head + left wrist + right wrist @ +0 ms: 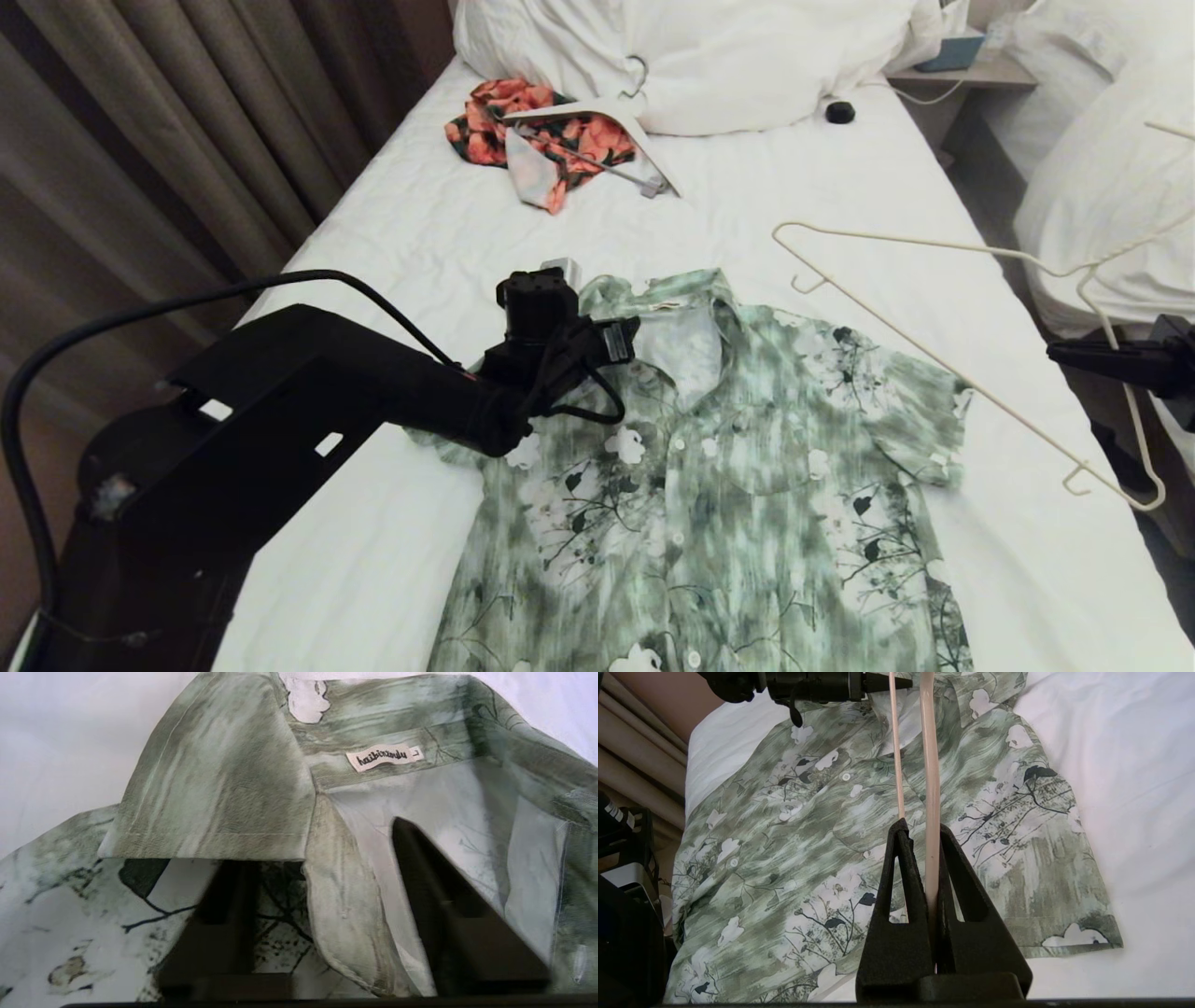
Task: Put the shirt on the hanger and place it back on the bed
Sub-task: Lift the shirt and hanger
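shirt (747, 485): flat on the bed (448, 233), face up, collar toward pillows
left claw (322, 896): at the collar; fingers (448, 924) apart, straddling the front placket edge, one inside the neck opening
right claw (924, 858): clamped on the hanger (934, 359), held up beside the shirt, near the bed's edge
far: orange floral garment (523, 126) and white hanger (597, 117) near pillows (709, 56)

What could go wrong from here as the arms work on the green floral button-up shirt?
The left gripper straddles only the placket edge at the green floral shirt's collar, so the thin fabric may slip free, or two layers get pinched. The right gripper pinches the thin cream wire hanger on one slim rod, so it could twist or snag a sleeve.
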Controlling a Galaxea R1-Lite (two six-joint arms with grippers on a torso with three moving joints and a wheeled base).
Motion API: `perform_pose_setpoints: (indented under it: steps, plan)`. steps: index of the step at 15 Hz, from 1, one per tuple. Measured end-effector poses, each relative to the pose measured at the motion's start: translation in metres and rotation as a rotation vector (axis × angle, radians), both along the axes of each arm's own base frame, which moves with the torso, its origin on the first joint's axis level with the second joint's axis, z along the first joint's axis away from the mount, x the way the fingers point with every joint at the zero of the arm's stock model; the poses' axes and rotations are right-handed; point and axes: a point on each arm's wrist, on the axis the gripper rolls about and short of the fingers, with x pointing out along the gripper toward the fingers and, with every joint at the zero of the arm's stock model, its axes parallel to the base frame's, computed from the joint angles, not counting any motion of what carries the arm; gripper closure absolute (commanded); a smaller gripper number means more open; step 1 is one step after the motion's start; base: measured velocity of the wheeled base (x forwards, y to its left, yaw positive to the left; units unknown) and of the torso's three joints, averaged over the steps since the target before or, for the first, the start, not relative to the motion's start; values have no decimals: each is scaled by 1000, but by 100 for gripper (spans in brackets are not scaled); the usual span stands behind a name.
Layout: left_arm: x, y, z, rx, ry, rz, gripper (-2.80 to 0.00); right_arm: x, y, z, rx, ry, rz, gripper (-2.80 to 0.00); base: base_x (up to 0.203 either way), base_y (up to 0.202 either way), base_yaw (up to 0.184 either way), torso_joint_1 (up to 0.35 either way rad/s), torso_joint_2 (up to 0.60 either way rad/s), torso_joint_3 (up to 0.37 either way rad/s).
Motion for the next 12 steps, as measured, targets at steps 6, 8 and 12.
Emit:
perform_pose_setpoints:
  steps: [6,8,12]
  plan:
    - [-3,4,9,-6,-11,4,0,1,0,-1,3,7,-1,0,0,0,0,0,0,0]
    - [-10,8,18,-11,-15,2,0,4,3,-2,4,11,12,0,0,0,0,0,0,0]
    - [-38,15,43,-21,-27,-15,0,10,15,-5,18,40,53,0,0,0,0,0,0,0]
